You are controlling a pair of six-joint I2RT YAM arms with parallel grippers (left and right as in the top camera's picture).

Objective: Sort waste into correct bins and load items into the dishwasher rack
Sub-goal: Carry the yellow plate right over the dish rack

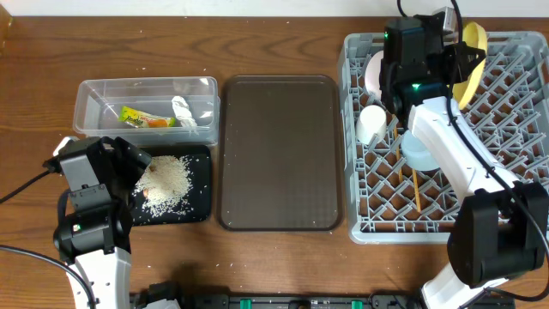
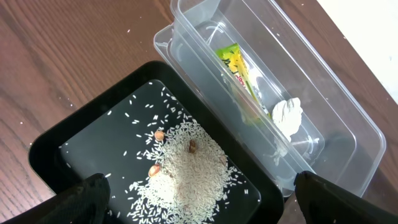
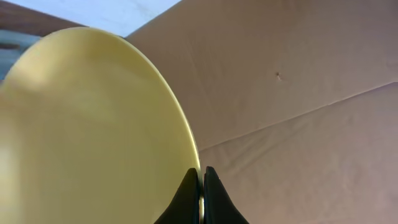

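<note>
My right gripper [image 3: 201, 177] is shut on the rim of the yellow plate [image 3: 93, 124], which stands on edge at the back of the grey dishwasher rack [image 1: 506, 137]. The rack also holds a white bowl [image 1: 374, 73], a white cup [image 1: 371, 124], a light blue bowl [image 1: 418, 153] and chopsticks [image 1: 415, 189]. My left gripper [image 2: 199, 199] hangs open over the black tray [image 2: 81, 124], above a pile of rice scraps [image 2: 186, 168]. Behind it, the clear tub [image 2: 336, 118] contains the snack wrapper [image 2: 236, 68] and the tissue [image 2: 288, 115].
A large dark brown serving tray [image 1: 279, 154] lies between the two bins and the rack. My right arm [image 1: 455, 146] stretches across the rack's middle. Bare wooden table [image 1: 257, 34] shows along the back.
</note>
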